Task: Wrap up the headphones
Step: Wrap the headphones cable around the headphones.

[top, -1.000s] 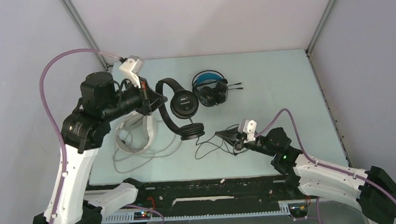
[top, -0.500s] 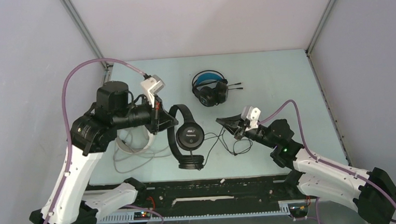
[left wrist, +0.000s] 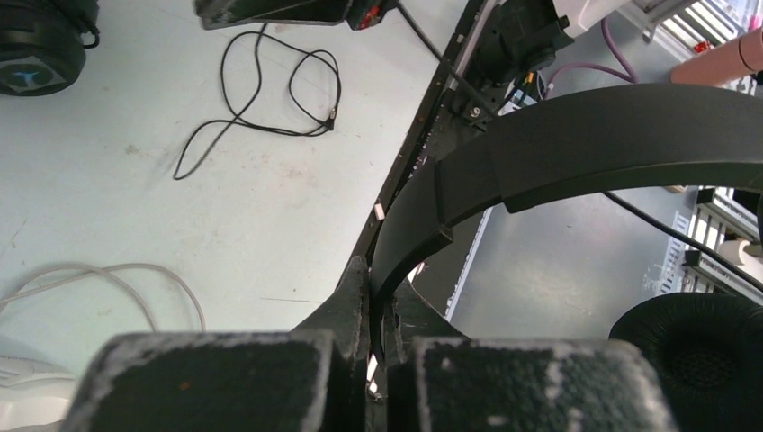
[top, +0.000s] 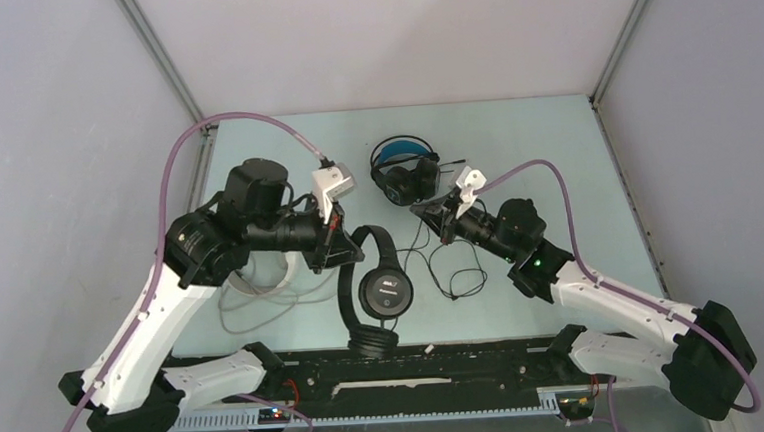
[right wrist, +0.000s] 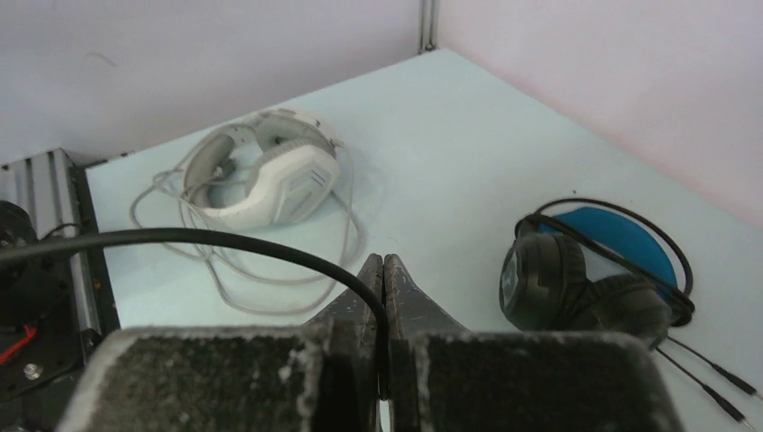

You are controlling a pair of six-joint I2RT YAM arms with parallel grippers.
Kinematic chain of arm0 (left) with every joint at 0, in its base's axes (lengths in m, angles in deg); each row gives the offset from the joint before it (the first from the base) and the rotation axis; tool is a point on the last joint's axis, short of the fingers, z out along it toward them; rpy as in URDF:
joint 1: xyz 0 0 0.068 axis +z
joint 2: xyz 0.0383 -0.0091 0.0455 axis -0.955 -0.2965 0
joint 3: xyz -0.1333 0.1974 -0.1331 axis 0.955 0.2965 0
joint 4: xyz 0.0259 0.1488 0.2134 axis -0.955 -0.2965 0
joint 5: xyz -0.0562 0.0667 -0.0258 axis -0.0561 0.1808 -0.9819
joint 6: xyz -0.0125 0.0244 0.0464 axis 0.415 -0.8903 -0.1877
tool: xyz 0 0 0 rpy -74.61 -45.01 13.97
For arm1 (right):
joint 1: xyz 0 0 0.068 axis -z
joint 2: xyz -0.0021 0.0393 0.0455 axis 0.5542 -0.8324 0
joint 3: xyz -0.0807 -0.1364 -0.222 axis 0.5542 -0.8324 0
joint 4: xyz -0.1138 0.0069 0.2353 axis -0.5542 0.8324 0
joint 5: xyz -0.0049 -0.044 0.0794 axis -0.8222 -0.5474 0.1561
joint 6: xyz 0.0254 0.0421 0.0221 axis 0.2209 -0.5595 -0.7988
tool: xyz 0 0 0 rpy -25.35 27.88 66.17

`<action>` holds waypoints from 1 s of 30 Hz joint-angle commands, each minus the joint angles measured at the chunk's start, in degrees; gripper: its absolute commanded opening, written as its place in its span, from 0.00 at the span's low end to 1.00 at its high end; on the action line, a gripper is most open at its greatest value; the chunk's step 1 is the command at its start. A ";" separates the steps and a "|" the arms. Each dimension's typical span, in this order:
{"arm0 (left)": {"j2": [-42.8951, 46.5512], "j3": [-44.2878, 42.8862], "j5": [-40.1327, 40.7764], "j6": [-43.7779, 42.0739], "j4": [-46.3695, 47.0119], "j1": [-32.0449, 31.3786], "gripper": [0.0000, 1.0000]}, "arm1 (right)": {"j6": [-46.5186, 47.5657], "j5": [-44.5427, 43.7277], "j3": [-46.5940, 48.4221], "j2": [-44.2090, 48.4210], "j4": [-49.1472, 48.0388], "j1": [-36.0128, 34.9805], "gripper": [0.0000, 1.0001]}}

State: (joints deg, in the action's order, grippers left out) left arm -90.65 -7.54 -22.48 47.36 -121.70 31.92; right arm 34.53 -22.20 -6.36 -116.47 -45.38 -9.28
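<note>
The left gripper (top: 345, 250) is closed on the headband of the small all-black on-ear headphones (top: 384, 292), held in the air over the near edge of the pale blue table (top: 534, 147). The right gripper (right wrist: 383, 270) pinches their thin black cable (right wrist: 180, 236).

White arm shells (top: 149, 320), black joints (top: 256, 189), mauve cables (top: 242, 113), scuffed black left pincer (left wrist: 378, 301)

A pale table (top: 554, 145) stands between grey walls (top: 397, 35); a black rail (top: 487, 355) runs along its near edge.
</note>
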 commanded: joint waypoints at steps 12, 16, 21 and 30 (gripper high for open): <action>1.76 7.49 5.82 -7.02 0.33 -5.77 0.00 | -1.36 5.26 12.78 -1.81 13.36 -1.88 0.00; 0.95 8.44 14.66 -8.21 -1.18 -8.27 0.00 | -1.59 6.54 17.15 -2.57 20.53 -2.17 0.00; -3.08 8.81 31.27 -7.24 -3.62 -8.82 0.00 | -3.64 8.83 24.78 -5.51 32.92 -2.37 0.00; -9.51 7.70 44.06 -3.22 -3.31 -8.67 0.00 | -6.51 9.46 36.36 -9.22 51.23 -6.63 0.00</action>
State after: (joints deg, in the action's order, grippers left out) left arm -98.96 0.55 13.74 40.96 -125.87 23.26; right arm 31.10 -13.33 25.75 -125.94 -3.07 -14.20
